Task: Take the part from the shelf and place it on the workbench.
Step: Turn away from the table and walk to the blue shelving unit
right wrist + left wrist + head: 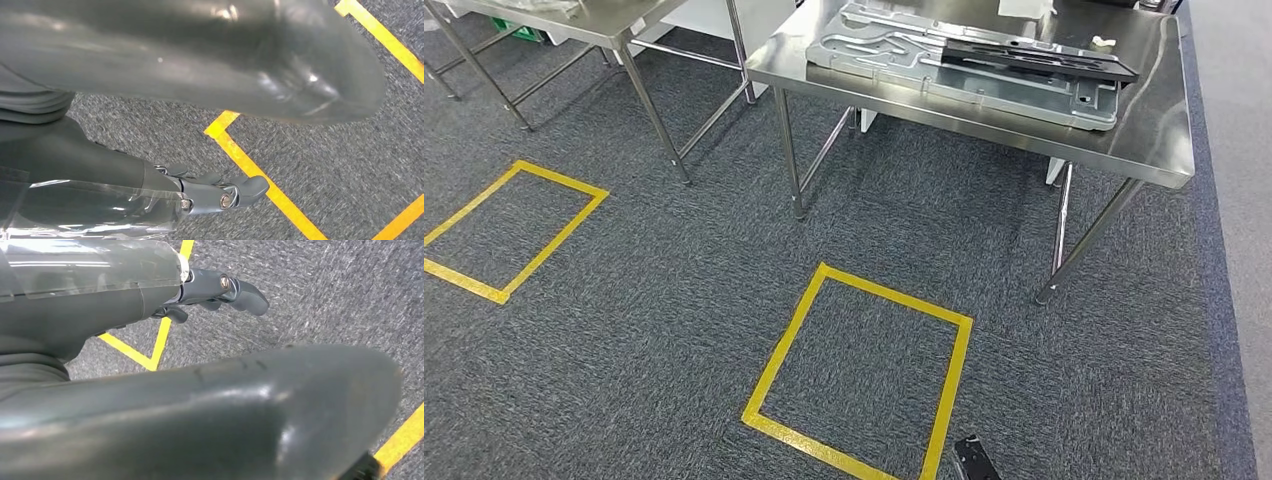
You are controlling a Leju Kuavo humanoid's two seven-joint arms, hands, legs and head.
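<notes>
A stainless workbench (1159,145) stands ahead of me at the upper right. On it lies a large flat grey sheet-metal part (904,60), and a long black part (1036,56) rests across that. My left hand (100,310) hangs over the carpet, its dark fingers (237,292) stretched out and its thumb (225,410) apart from them, holding nothing. Low over the floor, my right hand (100,175) also holds nothing, with its fingers (240,192) nearly straight and the thumb (225,55) spread wide.
A second steel table (599,28) stands at the upper left. Two yellow tape squares mark the grey carpet, one at the left (519,170) and one just in front of me (864,285). The workbench legs (792,160) reach the floor beyond the near square.
</notes>
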